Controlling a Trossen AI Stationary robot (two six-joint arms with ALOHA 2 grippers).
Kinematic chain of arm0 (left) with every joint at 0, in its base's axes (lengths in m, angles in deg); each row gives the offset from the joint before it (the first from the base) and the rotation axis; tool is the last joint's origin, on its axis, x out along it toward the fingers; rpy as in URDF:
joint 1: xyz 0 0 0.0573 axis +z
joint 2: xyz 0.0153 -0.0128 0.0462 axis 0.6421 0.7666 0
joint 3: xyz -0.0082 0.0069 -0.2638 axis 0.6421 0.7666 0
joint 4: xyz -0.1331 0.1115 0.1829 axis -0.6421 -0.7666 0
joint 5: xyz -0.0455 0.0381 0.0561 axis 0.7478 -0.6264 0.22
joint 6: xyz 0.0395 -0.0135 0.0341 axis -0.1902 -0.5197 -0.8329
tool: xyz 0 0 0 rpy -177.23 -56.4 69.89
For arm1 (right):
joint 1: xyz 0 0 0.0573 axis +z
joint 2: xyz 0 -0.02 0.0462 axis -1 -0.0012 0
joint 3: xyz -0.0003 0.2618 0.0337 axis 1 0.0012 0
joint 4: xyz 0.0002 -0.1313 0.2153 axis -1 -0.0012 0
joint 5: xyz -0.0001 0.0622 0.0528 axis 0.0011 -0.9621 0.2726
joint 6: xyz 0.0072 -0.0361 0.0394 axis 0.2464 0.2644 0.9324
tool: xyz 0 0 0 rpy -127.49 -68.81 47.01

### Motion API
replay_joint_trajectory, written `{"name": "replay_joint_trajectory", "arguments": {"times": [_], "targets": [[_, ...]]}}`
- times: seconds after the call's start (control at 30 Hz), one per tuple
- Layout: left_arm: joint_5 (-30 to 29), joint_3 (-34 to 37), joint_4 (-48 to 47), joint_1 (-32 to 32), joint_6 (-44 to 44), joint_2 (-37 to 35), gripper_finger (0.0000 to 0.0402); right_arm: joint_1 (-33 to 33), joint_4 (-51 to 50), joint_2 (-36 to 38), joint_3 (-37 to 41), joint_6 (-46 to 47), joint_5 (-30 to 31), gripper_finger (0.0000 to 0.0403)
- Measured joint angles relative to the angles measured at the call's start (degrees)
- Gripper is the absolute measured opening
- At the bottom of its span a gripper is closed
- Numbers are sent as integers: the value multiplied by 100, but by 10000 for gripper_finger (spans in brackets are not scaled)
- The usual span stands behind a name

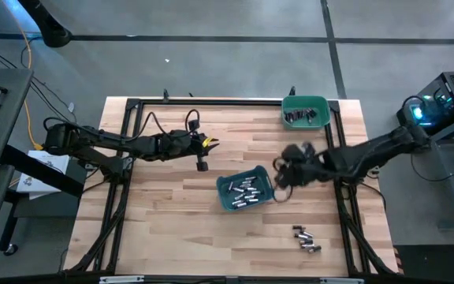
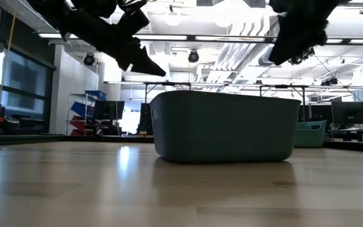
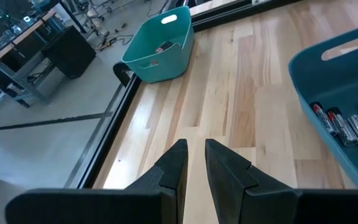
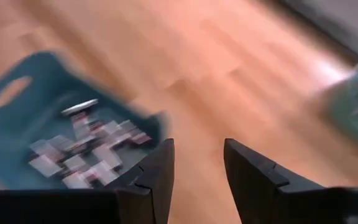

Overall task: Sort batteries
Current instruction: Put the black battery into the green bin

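Two fingers of the right gripper (image 4: 194,180) are standing partly open with nothing between them, hovering just beside the blue bin (image 1: 244,189). Batteries (image 4: 82,155) are lying jumbled inside it, off to one side of the fingers, long axes mixed. More loose batteries (image 1: 306,239) are sitting near the table's front edge. Left gripper (image 3: 194,168) is waiting nearly closed and empty, well apart; the right arm is nearer.

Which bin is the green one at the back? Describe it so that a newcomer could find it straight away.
Start at the wooden table and go to its far right corner. There stands the green bin, against the black frame, with a few dark batteries inside. The blue bin sits mid-table, full of silvery cells.
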Motion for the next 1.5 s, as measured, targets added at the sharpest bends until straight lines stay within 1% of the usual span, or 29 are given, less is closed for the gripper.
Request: {"name": "replay_joint_trajectory", "arguments": {"times": [0.07, 0.13, 0.2, 0.3, 0.37, 0.47, 0.53, 0.6, 0.73, 0.83, 0.97, 1.2, 1.37, 1.5], "targets": [[32, 0, 44, 0, 2, 0, 48, 308, 403, -29, 227, 314, -154, 133], [124, 0, 107, 0, 0, 0, 48, 486, 710, -56, 427, 778, -448, 133], [186, -4, 135, 0, 0, 0, 48, 517, 889, -92, 584, 1388, -974, 134], [256, -2, 133, 0, 4, -2, 48, 519, 923, -278, 711, 1879, -2042, 145], [258, -4, 138, 0, 4, -2, 48, 545, 893, -452, 757, 2147, -2676, 164], [258, -2, 125, 0, 4, -2, 48, 607, 910, -788, 755, 2207, -3531, 202], [258, -3, 122, 0, 4, -2, 48, 684, 968, -1010, 755, 2068, -3985, 227], [258, -3, 116, 0, 4, -2, 48, 790, 991, -1209, 747, 1960, -4300, 243], [257, -2, 117, 0, 4, -1, 48, 994, 929, -1537, 747, 2169, -4616, 250], [256, -2, 116, 0, 4, -2, 48, 1214, 1123, -1682, 747, 1836, -4829, 248], [256, -2, 120, 0, 4, -2, 48, 1492, 1172, -1882, 745, 1520, -4570, 245], [256, -2, 120, 0, 4, -2, 48, 1850, 1167, -2318, 745, 1155, -4547, 242], [256, -2, 125, 0, 4, -2, 48, 1965, 1093, -2568, 715, 1101, -4478, 215], [256, -2, 174, 0, 2, -2, 48, 1965, 1002, -2690, 710, 1103, -4347, 171]]}}
